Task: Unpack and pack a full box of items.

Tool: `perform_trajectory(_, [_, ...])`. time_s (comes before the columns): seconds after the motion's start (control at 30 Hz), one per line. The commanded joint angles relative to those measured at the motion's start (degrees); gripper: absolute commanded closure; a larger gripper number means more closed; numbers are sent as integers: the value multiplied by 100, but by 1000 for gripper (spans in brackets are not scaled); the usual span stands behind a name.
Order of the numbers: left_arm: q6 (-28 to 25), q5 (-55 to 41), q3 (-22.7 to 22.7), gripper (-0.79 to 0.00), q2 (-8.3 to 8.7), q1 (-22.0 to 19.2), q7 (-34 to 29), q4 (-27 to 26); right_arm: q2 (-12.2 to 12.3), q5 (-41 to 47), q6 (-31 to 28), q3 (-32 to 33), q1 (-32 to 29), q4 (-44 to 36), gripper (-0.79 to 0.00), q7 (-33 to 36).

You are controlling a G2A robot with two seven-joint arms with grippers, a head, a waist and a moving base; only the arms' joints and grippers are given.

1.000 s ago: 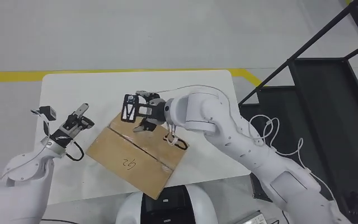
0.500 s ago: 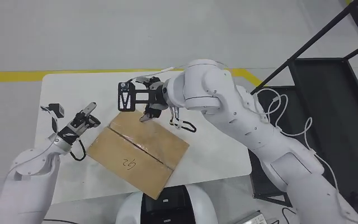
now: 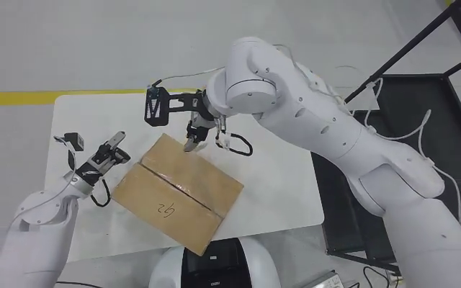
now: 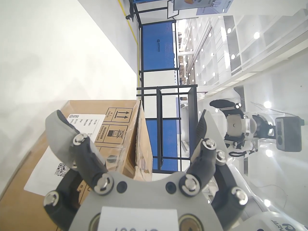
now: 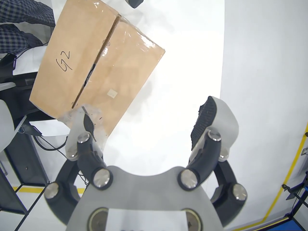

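A brown cardboard box (image 3: 176,189) with its two top flaps down lies slantwise at the table's front middle; handwriting marks one flap (image 5: 64,60). Crinkled clear tape clings along its seam (image 5: 101,51). My right gripper (image 3: 193,141) hangs open above the box's far corner, and a scrap of clear tape (image 5: 77,115) sticks to one finger (image 5: 87,123). The right gripper (image 5: 146,114) holds nothing else. My left gripper (image 3: 115,148) stands open just off the box's left corner, level with its labelled side (image 4: 96,131), nothing between its fingers (image 4: 57,127).
The white table (image 3: 277,191) has bare room right of the box and along its far side. A black cable loop (image 3: 242,147) dangles from the right arm. A black metal rack (image 3: 403,129) stands off the table's right; a yellow floor line (image 3: 72,96) runs behind.
The right gripper has risen off the box top and drawn back toward the far corner. The left gripper shifted slightly toward the box, then stayed. The box has not moved.
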Motion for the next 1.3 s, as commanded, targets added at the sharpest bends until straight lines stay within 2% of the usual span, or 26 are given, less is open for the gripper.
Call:
perform_trajectory(0.0, [0,1,5,-785,-1,-5,2,3,36,42,7,-62,194,35,-785,7])
perform_trajectory(0.27, [12,14,67,-785,-10,-57,-35,27,115,360,62,-353,590,163,-785,62])
perform_trajectory(0.4, [5,4,58,-785,-9,-69,-47,65,132,240,279,-505,766,196,-785,279])
perform_trajectory(0.7, [18,17,112,-785,-15,-138,-91,74,248,84,448,-309,963,-211,-785,372])
perform_trajectory(0.93, [11,26,170,-785,-23,-199,-123,116,386,131,380,43,720,-554,-785,111])
perform_trajectory(1.27, [-83,-15,151,-785,-32,-232,-3,82,676,155,394,429,-226,-521,-785,-179])
